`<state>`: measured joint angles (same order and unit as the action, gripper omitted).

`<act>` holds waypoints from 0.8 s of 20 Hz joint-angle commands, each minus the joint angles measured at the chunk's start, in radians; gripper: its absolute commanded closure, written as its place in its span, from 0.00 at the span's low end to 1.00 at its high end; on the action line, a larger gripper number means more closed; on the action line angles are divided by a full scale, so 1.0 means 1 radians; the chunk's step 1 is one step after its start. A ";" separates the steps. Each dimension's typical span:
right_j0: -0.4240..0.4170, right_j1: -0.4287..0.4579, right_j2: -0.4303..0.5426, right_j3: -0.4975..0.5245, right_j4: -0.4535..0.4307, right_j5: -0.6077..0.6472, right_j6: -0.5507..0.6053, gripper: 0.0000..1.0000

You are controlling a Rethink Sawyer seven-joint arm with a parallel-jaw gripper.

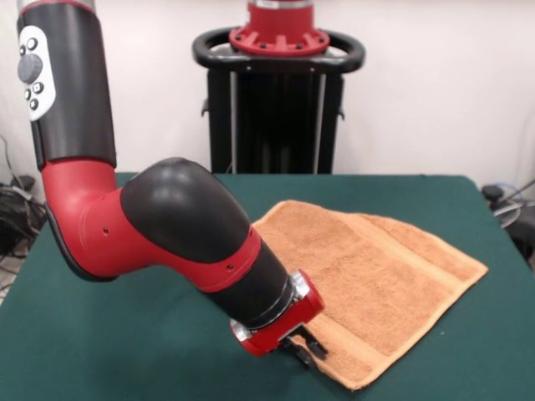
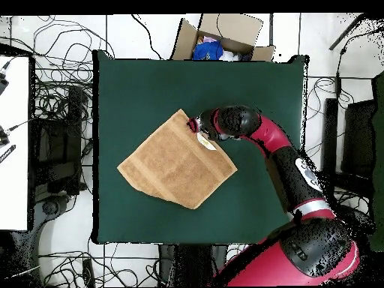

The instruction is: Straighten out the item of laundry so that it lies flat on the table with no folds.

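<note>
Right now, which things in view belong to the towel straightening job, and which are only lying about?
Job:
- towel
- green table
- gripper at the towel's edge

Lying about:
- open cardboard box beyond the table
- cables on the floor

Towel [image 1: 376,276]: orange-tan terry cloth, nubby matt pile, with flatter woven bands near its edges. Table [image 1: 125,351]: dark green felt-like cloth cover, matt, smooth and even. Robot arm [image 1: 167,225]: hard red and black shells, plastic-looking, smooth with a soft sheen; a bright metal ring at the wrist. Gripper [image 1: 306,348]: black, dull finish. Pedestal [image 1: 276,109]: black frame, semi-gloss handle ring. Cardboard box [image 2: 225,34]: plain brown, matt.
</note>
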<state>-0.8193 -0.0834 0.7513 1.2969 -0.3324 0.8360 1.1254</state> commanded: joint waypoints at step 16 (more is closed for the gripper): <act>-0.120 -0.154 0.108 0.114 -0.184 -0.211 -0.173 1.00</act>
<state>-0.9351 -0.1866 0.7761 1.4010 -0.4485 0.7341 1.1254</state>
